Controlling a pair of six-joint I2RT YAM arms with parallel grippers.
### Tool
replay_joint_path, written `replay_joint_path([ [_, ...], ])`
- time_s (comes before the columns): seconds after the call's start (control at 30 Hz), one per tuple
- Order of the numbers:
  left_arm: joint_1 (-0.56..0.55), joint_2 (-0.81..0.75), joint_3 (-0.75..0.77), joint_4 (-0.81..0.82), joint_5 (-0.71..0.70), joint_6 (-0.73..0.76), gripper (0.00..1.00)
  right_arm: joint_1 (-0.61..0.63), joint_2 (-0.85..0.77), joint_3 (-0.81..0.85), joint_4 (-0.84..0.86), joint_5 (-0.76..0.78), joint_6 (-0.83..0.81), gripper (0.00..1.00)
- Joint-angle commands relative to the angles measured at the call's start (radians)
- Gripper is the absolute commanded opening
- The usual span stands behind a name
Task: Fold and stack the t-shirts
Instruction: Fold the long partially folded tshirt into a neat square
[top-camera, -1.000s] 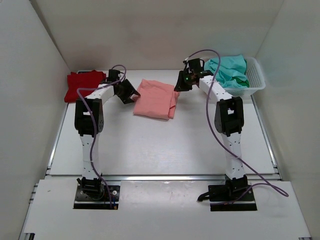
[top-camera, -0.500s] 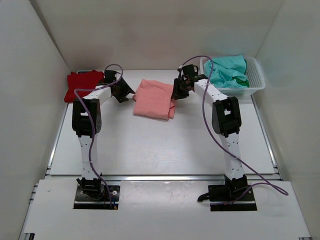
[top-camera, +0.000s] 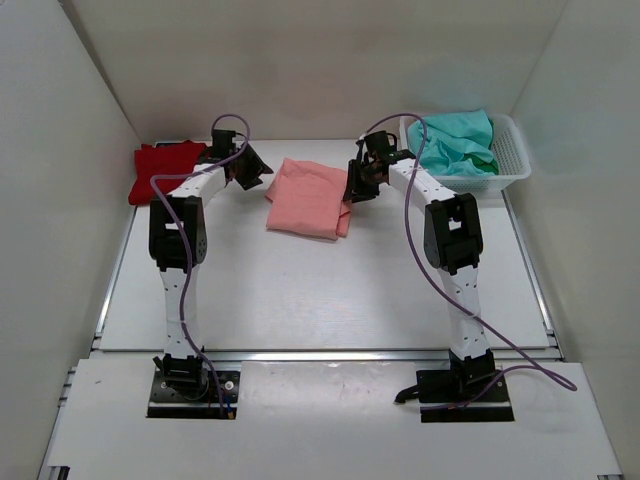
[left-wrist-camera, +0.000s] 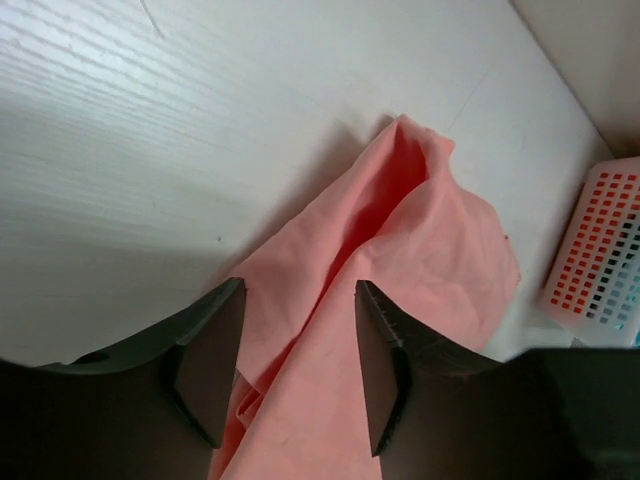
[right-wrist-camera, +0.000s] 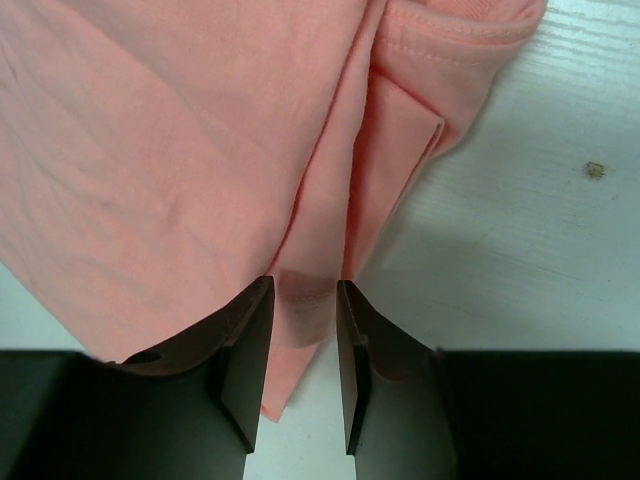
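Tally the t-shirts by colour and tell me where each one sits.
Salmon-pink cloth t-shirt: 1, middle of the table's far side
Deep red cloth t-shirt: 1, far left corner
Teal-green cloth t-shirt: 1, in the white plastic lattice basket
Total: 3 t-shirts

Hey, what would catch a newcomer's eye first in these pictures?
A salmon-pink folded cloth t-shirt lies in the middle, the left end effector and right end effector at its sides. A deep red t-shirt sits far left; a teal-green t-shirt fills the white lattice basket far right.
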Motion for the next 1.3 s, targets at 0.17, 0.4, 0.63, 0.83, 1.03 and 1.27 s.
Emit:
replay_joint_path([
  [0.17,-0.049,0.005,-0.033,-0.02,0.037,0.027,0.5,-0.011,-0.02,-0.031,-0.002,-0.019,0.006,0.27],
  [0.4,-0.072,-0.002,-0.048,-0.075,0.002,0.07,0.49,-0.004,-0.012,-0.026,-0.002,-0.074,0.01,0.18],
  [0.63,-0.072,-0.025,-0.097,-0.075,0.006,0.073,0.15,-0.007,-0.015,-0.047,0.006,-0.184,0.043,0.0],
  [0.83,-0.086,-0.073,-0.158,-0.02,0.074,0.027,0.2,-0.001,-0.116,-0.173,0.046,-0.227,0.138,0.0],
  [1.03,-0.086,-0.091,-0.111,-0.012,0.104,-0.005,0.49,0.011,-0.208,-0.38,0.173,-0.255,0.22,0.0],
  [1.27,-0.022,-0.071,-0.007,-0.069,0.018,0.03,0.57,0.018,-0.17,-0.334,0.137,-0.238,0.201,0.01],
])
